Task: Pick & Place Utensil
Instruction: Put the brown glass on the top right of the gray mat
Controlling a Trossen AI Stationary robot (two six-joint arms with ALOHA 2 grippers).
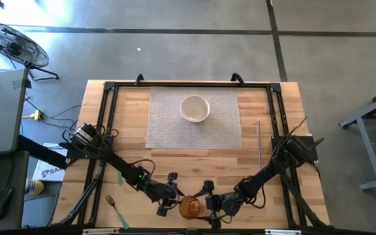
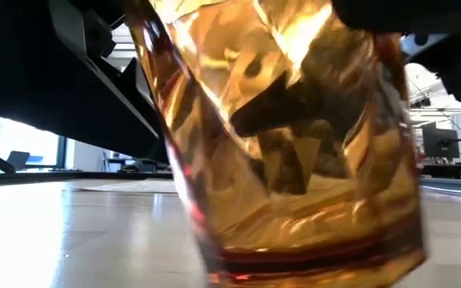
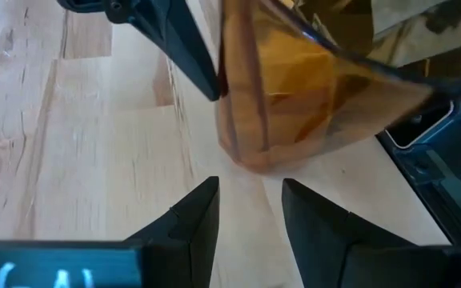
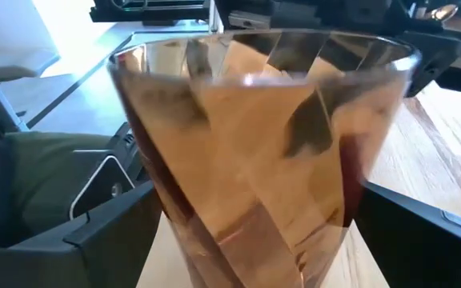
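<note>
Lying flat near the table's front-left corner: a fork point(image 1: 114, 205) with pale tines and a teal handle, angled with the tines toward the table's far side. Thin and low against the wood, so probably awkward to pinch. Well apart from both grippers and touched by neither.

Main risk, as a judgement: a failed or skewed pick. Fingertips closing on so flat a thing could scrape the table point(image 1: 129, 117), push the fork toward the near edge, or lift it by one end so that it swings and drops.

Nearer the middle of the front edge, an amber faceted tumbler point(image 1: 189, 207), seen tilted in the low view rather than standing square. Pinched between the fingers of the right gripper point(image 1: 209, 207), one dark finger on each side of the glass in the right wrist view. Second risk: smooth tapered glass slipping or tipping in that grip, or a knock from the other arm so close by.

Just beside the tumbler, the left gripper point(image 3: 250, 192), empty, fingers slightly spread with bare wood showing between them.

Farther off: a white bowl point(image 1: 194, 108) on a grey woven placemat point(image 1: 165, 124), and a thin purple stick point(image 1: 259, 140) lying right of the mat, kind uncertain.
</note>
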